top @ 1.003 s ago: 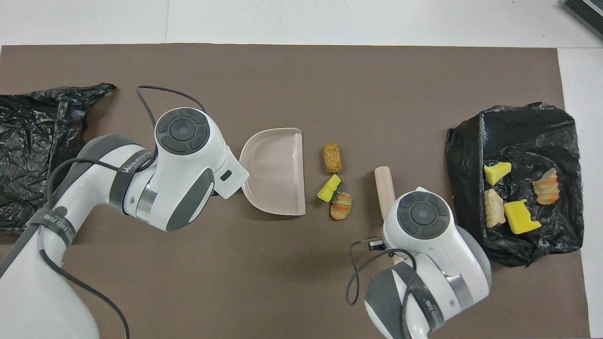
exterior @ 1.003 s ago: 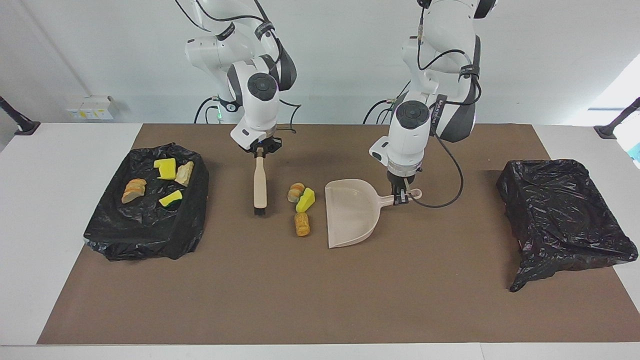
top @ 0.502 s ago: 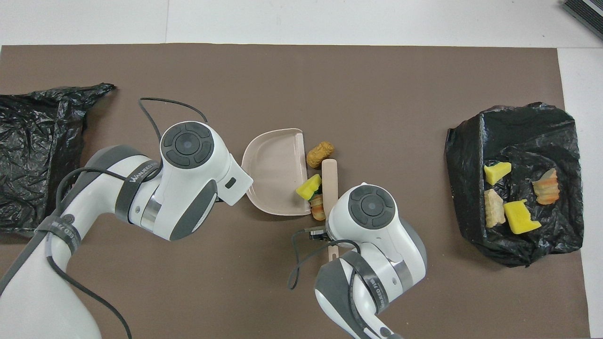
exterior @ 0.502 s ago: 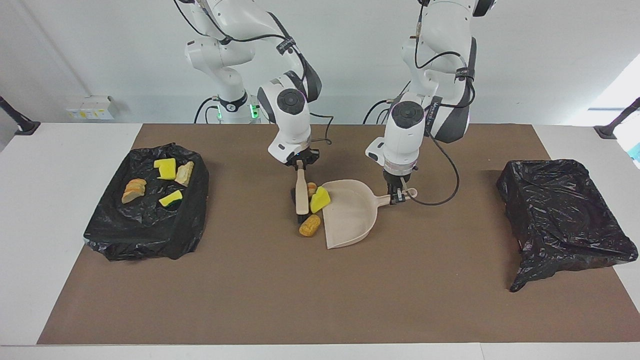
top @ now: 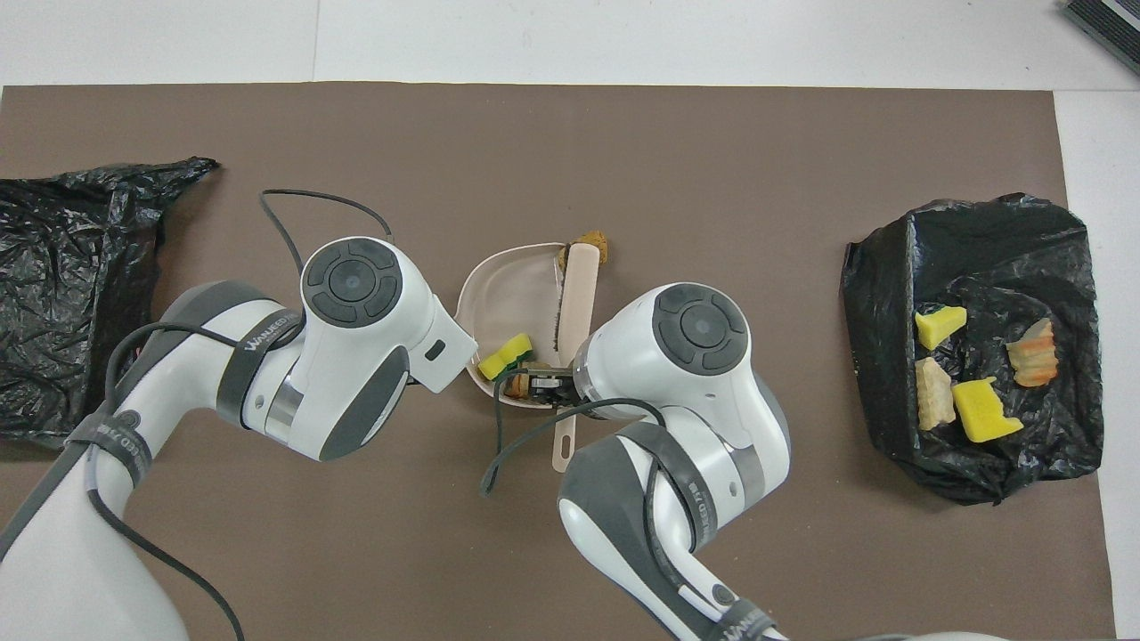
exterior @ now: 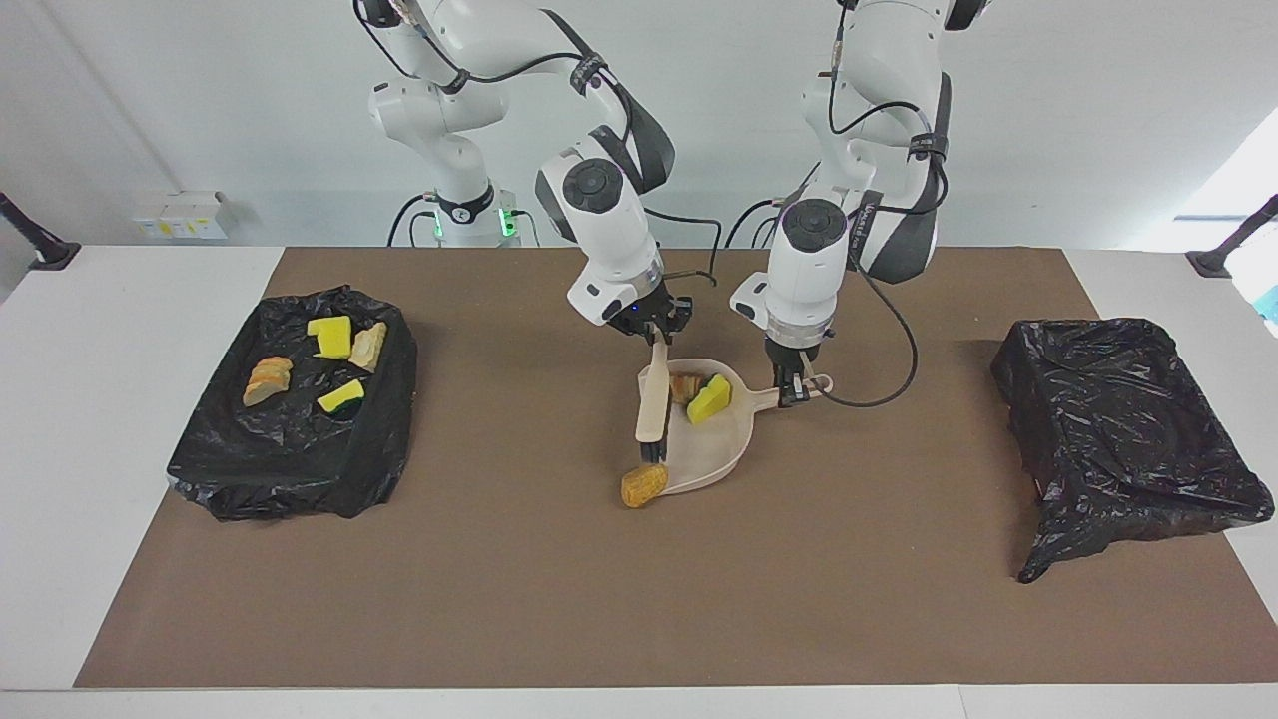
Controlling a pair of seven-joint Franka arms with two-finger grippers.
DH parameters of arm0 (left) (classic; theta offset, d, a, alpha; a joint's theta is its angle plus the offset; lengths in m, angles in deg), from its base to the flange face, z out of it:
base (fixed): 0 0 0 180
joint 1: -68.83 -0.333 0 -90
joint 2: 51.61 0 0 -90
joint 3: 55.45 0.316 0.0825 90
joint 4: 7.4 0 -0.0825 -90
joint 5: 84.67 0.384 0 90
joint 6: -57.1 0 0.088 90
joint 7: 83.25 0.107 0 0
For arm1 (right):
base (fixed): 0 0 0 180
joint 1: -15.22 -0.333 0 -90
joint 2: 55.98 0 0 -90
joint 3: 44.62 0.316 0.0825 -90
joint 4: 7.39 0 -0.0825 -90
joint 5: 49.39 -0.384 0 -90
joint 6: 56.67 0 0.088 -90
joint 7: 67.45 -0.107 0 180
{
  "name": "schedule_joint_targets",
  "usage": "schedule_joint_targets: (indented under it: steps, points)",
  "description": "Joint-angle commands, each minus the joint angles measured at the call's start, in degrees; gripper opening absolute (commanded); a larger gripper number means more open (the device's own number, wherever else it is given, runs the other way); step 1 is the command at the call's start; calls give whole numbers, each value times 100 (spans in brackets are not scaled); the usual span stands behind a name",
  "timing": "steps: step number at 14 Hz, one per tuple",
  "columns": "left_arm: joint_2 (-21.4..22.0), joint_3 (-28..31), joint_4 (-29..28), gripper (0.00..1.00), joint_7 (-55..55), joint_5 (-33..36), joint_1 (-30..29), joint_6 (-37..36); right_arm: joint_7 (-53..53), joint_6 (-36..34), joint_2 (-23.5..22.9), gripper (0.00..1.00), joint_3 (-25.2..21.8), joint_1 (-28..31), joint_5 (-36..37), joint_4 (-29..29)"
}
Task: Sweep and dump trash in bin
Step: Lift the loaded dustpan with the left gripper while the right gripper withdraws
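Mid-sweep at the centre of the counter: the right gripper, clamped on the handle of the beige brush, draws the black bristles along the open lip of the beige dustpan, while the left gripper pins the dustpan's handle, closed tight on it. Two pieces of trash, a yellow sponge bit with a green face and a tan lump, lie inside the pan at mid-frame. A third, the orange-tan lump, sits on the counter just below the bristles, touching or nearly touching the pan's lower corner, outside it. Four more pieces rest on the black bag at the left of the facing view; a second black-lined bin stands at its right.

To finish the stroke well, the brush should probably drop lower in the frame, get to the outer flank of the stray lump and push it across the lip, with the pan held flat so nothing slides back out.

The facing view shows the stray lump whole and both grips on the handles. The overhead view hides most of that lump under the brush head and covers both grippers with the arms' wrists, though it shows the pan's rim and the sponge bit within it plainly.
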Motion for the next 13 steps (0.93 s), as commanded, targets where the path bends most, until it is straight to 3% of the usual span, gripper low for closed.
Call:
schedule_joint_targets:
  steps: [1, 4, 7, 9, 13]
  points:
    - [193, 37, -275, 0, -145, 99, 59, 143, 680, -812, 328, 0, 27, 419, 767, -10]
    - [193, 37, -275, 0, -872, 99, 94, 38, 2164, -1043, 110, 0, 36, 1103, 1736, -202]
    - [210, 28, -275, 0, -1119, 99, 111, -111, 2504, -1463, -942, 0, 45, 1194, 3054, -1166]
    - [254, 28, -319, 0, -1366, 99, 190, -121, 2451, -1553, -1270, 0, 98, 1062, 2962, -1372]
    - [307, 19, -433, 0, -1358, 99, 199, -51, 2302, -1061, -1289, 0, 89, 614, 1575, -1188]
